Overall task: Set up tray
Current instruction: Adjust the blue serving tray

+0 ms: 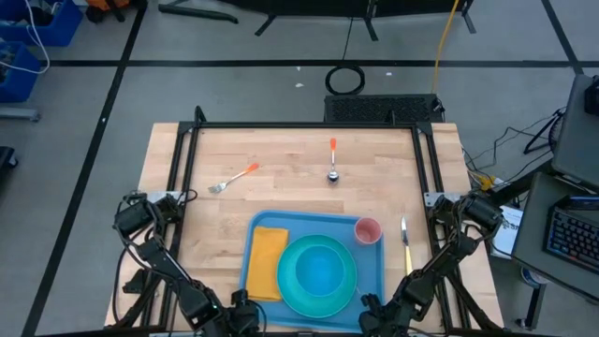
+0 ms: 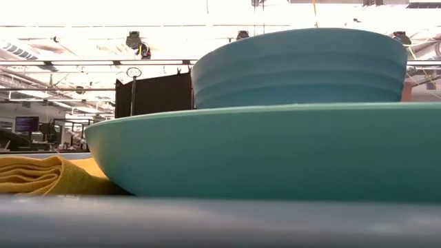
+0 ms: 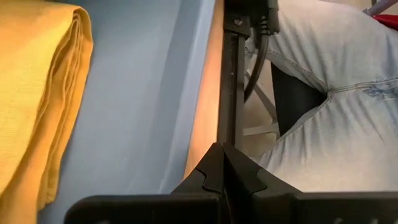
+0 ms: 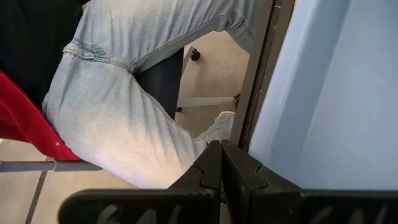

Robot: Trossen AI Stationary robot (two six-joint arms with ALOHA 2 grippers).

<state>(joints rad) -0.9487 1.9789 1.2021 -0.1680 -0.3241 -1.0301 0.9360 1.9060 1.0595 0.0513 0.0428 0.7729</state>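
Note:
The blue tray point(image 1: 318, 223) lies on the wooden table near its near edge. On it lie a folded yellow napkin point(image 1: 267, 262) and a teal plate point(image 1: 290, 290) with a teal bowl point(image 1: 320, 270) in it; a pink cup point(image 1: 367, 230) stands in its far right corner. My left gripper point(image 1: 245, 304) is shut at the tray's near left rim point(image 3: 186, 93). My right gripper point(image 1: 370, 304) is shut at the near right rim point(image 4: 292, 93). Both slant down toward the table's near edge. My left gripper's shut fingertips point(image 3: 219, 155) stand just outside the tray's near rim, over the strip of table beside it; I cannot tell whether they touch the tray. My right gripper's shut fingertips point(image 4: 219, 152) stand likewise beside the near rim, and contact cannot be told.
A fork point(image 1: 234, 178) lies far left of the tray, a spoon point(image 1: 332, 161) beyond it, and a knife point(image 1: 405, 241) to its right. Black frame rails point(image 1: 187, 159) run along the table's sides. A person in jeans point(image 4: 124, 106) sits just past the near edge.

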